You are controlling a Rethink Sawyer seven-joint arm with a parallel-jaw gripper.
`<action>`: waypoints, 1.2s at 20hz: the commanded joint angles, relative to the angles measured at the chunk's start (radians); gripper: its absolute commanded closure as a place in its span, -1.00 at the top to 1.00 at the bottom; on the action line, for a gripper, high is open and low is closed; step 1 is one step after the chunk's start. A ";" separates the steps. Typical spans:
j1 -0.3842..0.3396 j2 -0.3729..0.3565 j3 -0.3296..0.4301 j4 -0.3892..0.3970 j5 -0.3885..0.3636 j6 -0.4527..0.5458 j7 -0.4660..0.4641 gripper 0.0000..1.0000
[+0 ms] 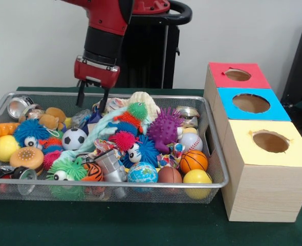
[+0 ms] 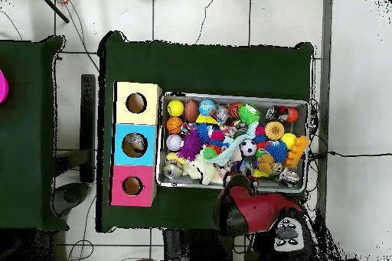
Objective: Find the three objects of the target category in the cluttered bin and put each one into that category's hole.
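The bin [image 1: 212,134], a shallow silver wire-mesh basket, stands on the green-covered table [image 1: 141,225] just beside a row of three boxes and is heaped with small toys. Taking the bin as landmark in the front view: inside its near rim lie a globe ball [image 1: 142,172], a brown football [image 1: 169,175] and a yellow ball [image 1: 197,177], with a basketball [image 1: 193,160] just behind them; near its middle sit a soccer ball [image 1: 74,138], a purple spiky ball [image 1: 165,128] and a green spiky ball [image 1: 137,110]; at its left end rest a second yellow ball [image 1: 4,147] and a toy burger [image 1: 26,158]. To the bin's right stand the yellow-topped box [image 1: 289,154], the blue-topped box [image 1: 274,110] and the red-topped box [image 1: 258,77], each with a round hole in its lid. Over the bin's far rim, left of centre, hangs the gripper [image 1: 92,98], its two dark fingers [image 1: 81,94] spread apart and holding nothing, tips just above the toys. Seen from overhead, the red arm [image 2: 256,208] reaches over that same rim.
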 commanded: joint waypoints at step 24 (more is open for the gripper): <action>0.084 0.187 -0.118 -0.145 0.232 -0.265 0.078 1.00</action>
